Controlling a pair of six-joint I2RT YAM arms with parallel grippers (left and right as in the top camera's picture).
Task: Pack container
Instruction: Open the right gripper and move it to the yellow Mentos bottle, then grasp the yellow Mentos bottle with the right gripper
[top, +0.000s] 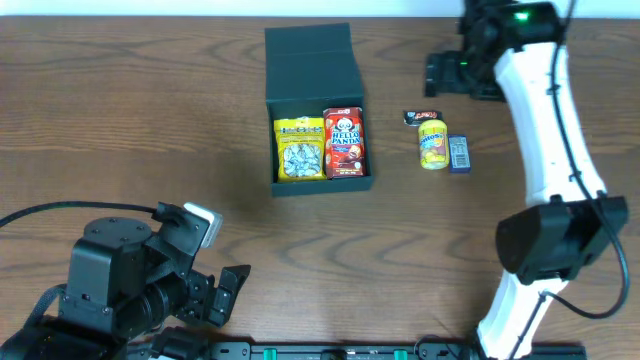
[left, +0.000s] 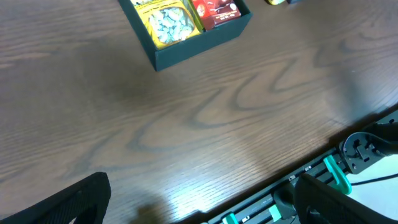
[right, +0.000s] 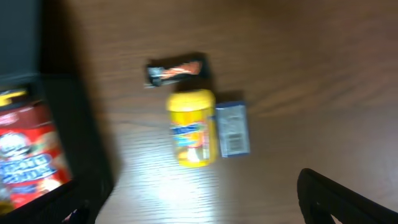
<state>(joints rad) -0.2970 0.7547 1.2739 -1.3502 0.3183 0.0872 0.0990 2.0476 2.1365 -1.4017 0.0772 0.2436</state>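
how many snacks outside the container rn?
3, all right of the container: dark bar wrapper at the back, yellow can just in front of it, blue-grey pack beside the can. The right arm may hide more.

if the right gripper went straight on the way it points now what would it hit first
Probably the yellow snack pack, lying on the table near the middle of the right wrist view. The right gripper looks open. Exact aim is unclear: the blue-grey pack lies right beside it.

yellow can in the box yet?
No, the yellow can lies outside the box, beside a blue pack.
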